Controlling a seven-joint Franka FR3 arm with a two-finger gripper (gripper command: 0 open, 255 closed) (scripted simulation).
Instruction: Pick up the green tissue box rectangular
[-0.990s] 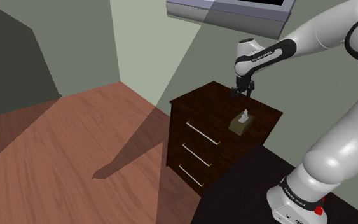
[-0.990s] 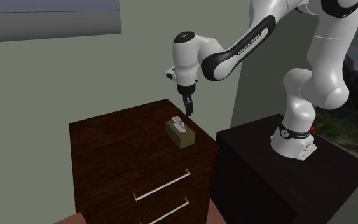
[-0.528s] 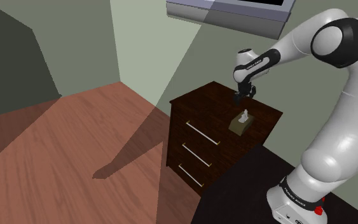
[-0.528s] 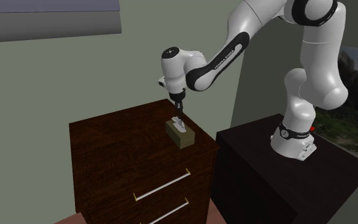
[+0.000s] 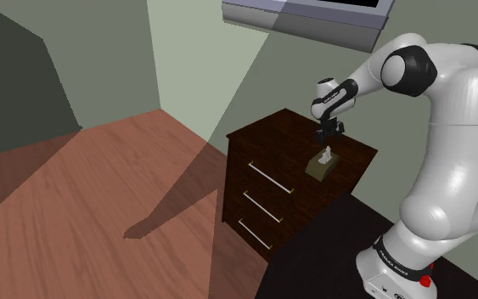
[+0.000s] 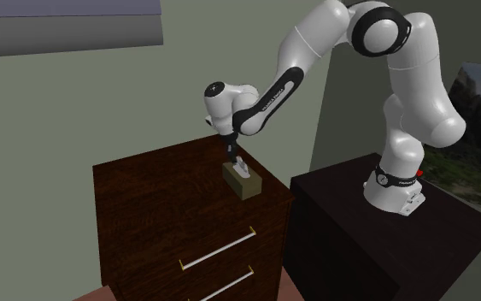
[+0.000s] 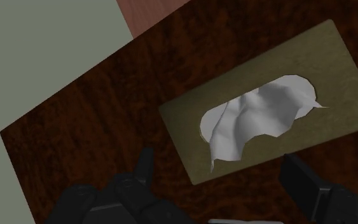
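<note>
Gripper, fingers spread apart and grasping nothing, hangs just above the olive-green tissue box. Box lies on the dark wooden dresser, near the edge facing the stand.

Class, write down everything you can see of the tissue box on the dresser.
The olive-green rectangular tissue box lies flat on top of the dark wooden dresser, near its edge toward the robot's dark box stand. A crumpled white tissue rises from the opening in its top face. The open black gripper hovers over it, not touching.
</note>
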